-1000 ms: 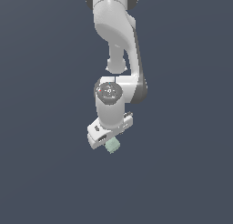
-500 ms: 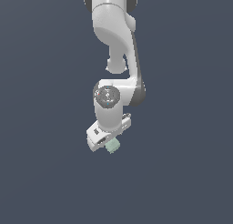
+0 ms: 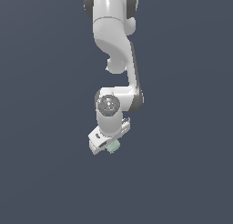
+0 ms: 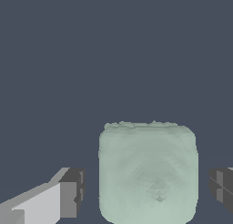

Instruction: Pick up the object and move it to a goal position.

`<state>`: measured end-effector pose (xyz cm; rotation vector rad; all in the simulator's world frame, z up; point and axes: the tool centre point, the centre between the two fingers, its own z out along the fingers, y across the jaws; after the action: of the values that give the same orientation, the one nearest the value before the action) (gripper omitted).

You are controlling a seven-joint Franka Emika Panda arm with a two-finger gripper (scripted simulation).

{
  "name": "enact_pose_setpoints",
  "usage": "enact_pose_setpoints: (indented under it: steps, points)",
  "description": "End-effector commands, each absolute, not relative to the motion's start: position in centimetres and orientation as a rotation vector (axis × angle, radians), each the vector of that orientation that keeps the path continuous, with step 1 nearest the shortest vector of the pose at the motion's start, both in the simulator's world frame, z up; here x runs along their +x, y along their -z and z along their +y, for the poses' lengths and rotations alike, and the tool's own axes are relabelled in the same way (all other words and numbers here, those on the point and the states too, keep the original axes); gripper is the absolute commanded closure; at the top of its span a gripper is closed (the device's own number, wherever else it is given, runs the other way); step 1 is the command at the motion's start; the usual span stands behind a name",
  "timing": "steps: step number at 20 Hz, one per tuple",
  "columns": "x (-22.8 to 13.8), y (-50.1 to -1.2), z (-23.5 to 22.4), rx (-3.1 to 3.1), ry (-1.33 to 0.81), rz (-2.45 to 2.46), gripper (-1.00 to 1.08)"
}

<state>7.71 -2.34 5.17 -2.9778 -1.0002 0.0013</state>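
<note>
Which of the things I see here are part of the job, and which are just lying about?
Part of the job:
- cube, pale green, between the open jaws with a gap on each side
- gripper

Lying about:
- nothing else shows, only the plain dark floor

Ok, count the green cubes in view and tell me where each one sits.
1. The mint-green cube sits between the gripper fingers, gaps showing on both sides. In the exterior view it peeks out beneath the gripper. No others are visible.
</note>
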Motion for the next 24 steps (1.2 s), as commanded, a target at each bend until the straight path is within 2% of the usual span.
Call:
enact_pose_setpoints:
  steps: [1, 6, 7, 24]
  points:
    - [7.72, -4.24, -2.34, -2.978, 0.000, -1.001, -0.92]
    - [7.87, -4.03, -2.36, -2.978, 0.000, -1.001, -0.92]
    - [7.87, -4.03, -2.36, -2.978, 0.000, -1.001, 1.08]
    - [7.35, -4.93, -1.92, -2.978, 0.000, -1.001, 1.08]
